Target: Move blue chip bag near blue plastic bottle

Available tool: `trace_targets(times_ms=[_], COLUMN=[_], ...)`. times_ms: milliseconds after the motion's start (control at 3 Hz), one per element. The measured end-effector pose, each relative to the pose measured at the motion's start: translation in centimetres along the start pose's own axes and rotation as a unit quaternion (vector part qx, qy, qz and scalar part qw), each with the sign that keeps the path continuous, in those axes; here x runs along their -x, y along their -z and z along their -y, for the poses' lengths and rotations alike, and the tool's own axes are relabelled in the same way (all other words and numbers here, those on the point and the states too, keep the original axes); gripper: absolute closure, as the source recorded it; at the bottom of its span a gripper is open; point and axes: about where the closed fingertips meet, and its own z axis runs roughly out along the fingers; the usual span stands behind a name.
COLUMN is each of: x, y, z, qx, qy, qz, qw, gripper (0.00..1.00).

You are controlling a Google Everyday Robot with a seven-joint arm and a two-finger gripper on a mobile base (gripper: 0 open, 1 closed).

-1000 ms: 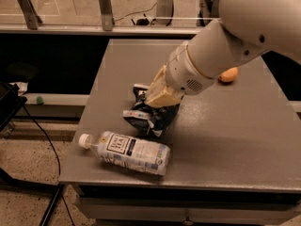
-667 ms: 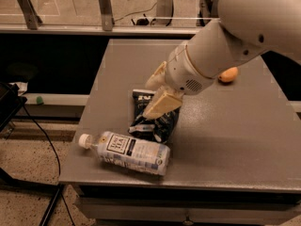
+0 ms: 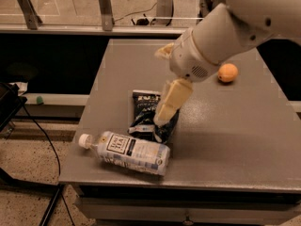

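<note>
The blue chip bag (image 3: 146, 111) lies flat on the grey table (image 3: 225, 135), dark navy with white lettering. Its near end touches or almost touches the blue plastic bottle (image 3: 129, 152), which lies on its side near the table's front edge with its white cap pointing left. My gripper (image 3: 162, 86) hangs just above the bag's right side, open and empty. One cream finger (image 3: 172, 100) points down over the bag and hides part of it. The other finger (image 3: 164, 51) sticks out farther back.
A small orange fruit (image 3: 227, 72) sits on the table at the right, behind my arm. The table's left and front edges are close to the bottle. A black cable runs across the floor at the left.
My gripper has let go of the chip bag and risen. The bag, held crumpled a second ago, now lies flat next to the bottle.
</note>
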Motion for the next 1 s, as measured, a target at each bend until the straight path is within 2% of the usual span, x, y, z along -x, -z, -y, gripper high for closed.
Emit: trace_targets(times_ms=[333,667,1000], x=[-1.2,-3.4,-3.5], y=[4.3,10.0,11.5], z=[4.1,5.8,6.3], qx=[-0.034,-0.074,-0.087], qy=[0.006,0.005,0.006], qz=[-0.002,-0.003,-0.002], qw=[0.9994,0.9973,0.9962], gripper=[0.00,0.00,0.00])
